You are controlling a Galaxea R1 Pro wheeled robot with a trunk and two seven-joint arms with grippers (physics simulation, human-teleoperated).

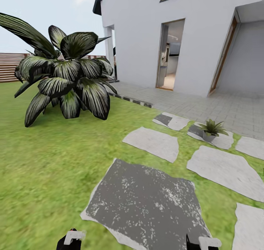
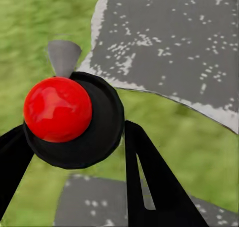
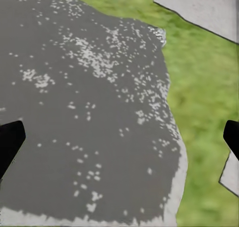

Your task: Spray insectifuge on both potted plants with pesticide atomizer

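Left gripper (image 2: 74, 137) has its two black fingers (image 2: 154, 187) set either side of a glossy red ball on a round black body with a grey cone tip (image 2: 64, 112). I judge this to be the pesticide atomizer, clamped and carried, since it sits sharp between the fingers while the ground beyond them is blurred. The contact itself is hidden, so the grip is a judgement. Right gripper (image 3: 119, 137) is spread wide and holds nothing; beneath it lies a dark grey speckled stepping stone (image 3: 89, 102).

One small potted plant with pointed green leaves in a grey pot (image 1: 212, 129) stands well ahead of both hands, nearer the right hand's side, on a pale stepping stone (image 1: 223, 142).

Risks from here:
- Spraying from this far would likely miss, as the plant is well beyond the left hand.
- The grey cone does not point at the plant, so the wrist needs turning first.
- A loose hold could let the atomizer slip while driving over the green lawn (image 1: 44, 162).
- The large dark striped-leaf bush (image 1: 66, 81), far ahead on the left hand's side, is not a target.
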